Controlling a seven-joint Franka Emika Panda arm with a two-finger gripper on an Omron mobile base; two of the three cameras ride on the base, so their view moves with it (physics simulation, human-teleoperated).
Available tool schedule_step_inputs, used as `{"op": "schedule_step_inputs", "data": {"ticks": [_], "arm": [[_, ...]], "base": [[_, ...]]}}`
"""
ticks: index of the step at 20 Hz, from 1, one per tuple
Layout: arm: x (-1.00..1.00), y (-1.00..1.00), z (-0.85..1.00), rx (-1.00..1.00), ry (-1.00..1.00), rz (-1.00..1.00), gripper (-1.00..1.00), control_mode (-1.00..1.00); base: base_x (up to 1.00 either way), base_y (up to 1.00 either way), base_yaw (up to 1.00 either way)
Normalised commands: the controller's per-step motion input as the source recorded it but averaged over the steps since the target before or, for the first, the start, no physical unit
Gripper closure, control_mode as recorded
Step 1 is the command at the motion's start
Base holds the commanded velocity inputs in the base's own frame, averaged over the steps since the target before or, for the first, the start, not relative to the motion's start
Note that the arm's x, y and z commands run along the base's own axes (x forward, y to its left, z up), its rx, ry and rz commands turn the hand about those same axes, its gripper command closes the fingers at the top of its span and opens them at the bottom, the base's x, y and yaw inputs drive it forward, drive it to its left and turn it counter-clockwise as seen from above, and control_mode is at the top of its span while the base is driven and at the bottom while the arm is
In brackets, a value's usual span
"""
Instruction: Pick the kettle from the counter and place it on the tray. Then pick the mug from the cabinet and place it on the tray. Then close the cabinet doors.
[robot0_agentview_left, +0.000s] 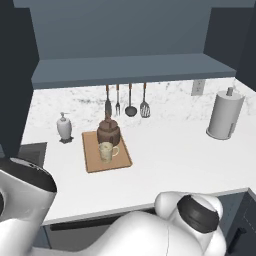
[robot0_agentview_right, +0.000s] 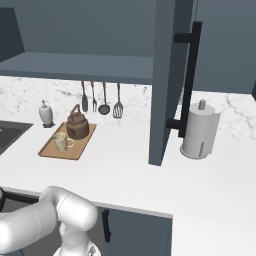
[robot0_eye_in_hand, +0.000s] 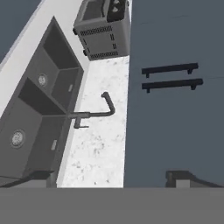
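Kettle (robot0_agentview_left: 108, 131) and mug (robot0_agentview_left: 106, 151) are parked on the tray (robot0_agentview_left: 92, 159), so only open doors (robot0_agentview_right: 165, 80) are left; jaw state can't be told.

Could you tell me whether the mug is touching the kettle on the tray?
Cannot tell. In both base views the mug overlaps the kettle on the tray; neither plainly shows contact or gap.

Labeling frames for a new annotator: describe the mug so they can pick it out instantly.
Find the white marbled counter under the open blue-grey wall cabinet; left of centre lies a flat wooden tray. Two things stand on it: the dark brown kettle at the back and the mug in front. The mug is the small cream one with a side handle, paler and lower than the kettle.
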Motion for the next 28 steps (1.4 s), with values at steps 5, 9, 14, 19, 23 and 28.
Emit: {"op": "schedule_step_inputs", "data": {"ticks": [5, 9, 14, 19, 23, 28], "arm": [[0.01, -0.54, 0.02, 0.0, 0.05, -0.25, -1.0, -1.0], [0.24, -0.58, 0.0, 0.0, 0.02, -0.2, -1.0, -1.0], [0.26, -0.63, 0.0, 0.0, 0.0, -0.19, -1.0, -1.0], [0.22, -0.71, 0.0, 0.0, 0.0, -0.2, -1.0, -1.0], [0.27, -0.82, 0.0, 0.0, 0.0, -0.18, -1.0, -1.0], [0.44, -0.77, 0.0, 0.0, 0.0, -0.19, -1.0, -1.0]], "base": [[0.0, 0.0, 0.0], [0.0, 0.0, 0.0], [0.0, 0.0, 0.0], [0.0, 0.0, 0.0], [0.0, 0.0, 0.0], [0.0, 0.0, 0.0]]}}
